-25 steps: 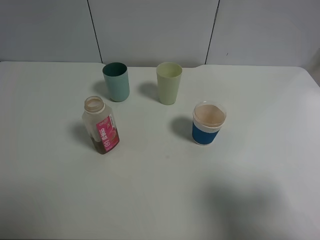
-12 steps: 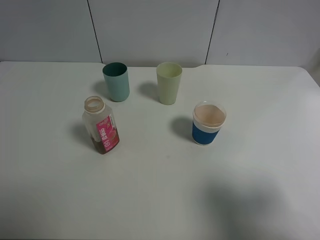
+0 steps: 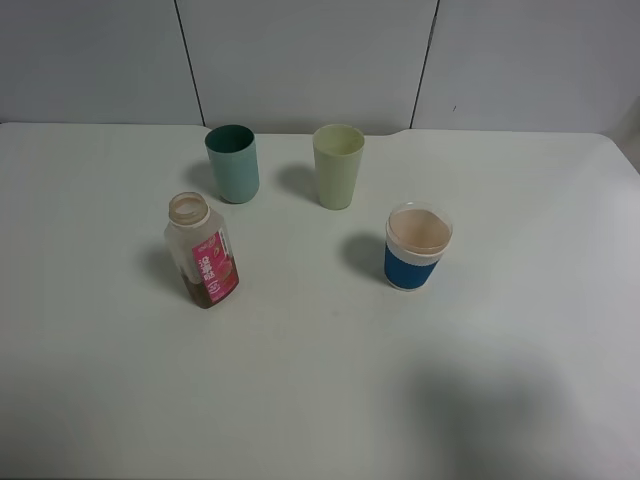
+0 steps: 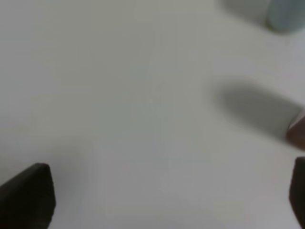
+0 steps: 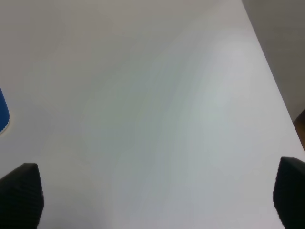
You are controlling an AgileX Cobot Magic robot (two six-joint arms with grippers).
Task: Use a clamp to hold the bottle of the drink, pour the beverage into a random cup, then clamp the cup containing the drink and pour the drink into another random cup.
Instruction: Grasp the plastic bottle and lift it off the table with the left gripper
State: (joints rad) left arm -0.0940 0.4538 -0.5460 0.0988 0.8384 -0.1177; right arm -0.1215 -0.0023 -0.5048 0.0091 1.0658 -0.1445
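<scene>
The bottle (image 3: 203, 251) stands uncapped at the table's left, with a pink-red label and a little brown beverage (image 3: 208, 294) at its bottom. The blue-banded cup (image 3: 417, 247) stands at the right, and its inside looks pale tan. Behind them stands the pale yellow-green tumbler (image 3: 338, 165). Neither arm shows in the exterior high view. In the left wrist view my left gripper (image 4: 162, 200) is open over bare table, with an edge of the bottle (image 4: 298, 131) at the frame's side. My right gripper (image 5: 155, 195) is open too, high over bare table, well away from the blue-banded cup (image 5: 3, 112).
A teal tumbler (image 3: 233, 163) stands at the back left, next to the yellow-green one; it shows blurred in the left wrist view (image 4: 286, 14). The white table (image 3: 320, 400) ends near a grey wall behind. Its right edge (image 5: 271, 62) shows in the right wrist view.
</scene>
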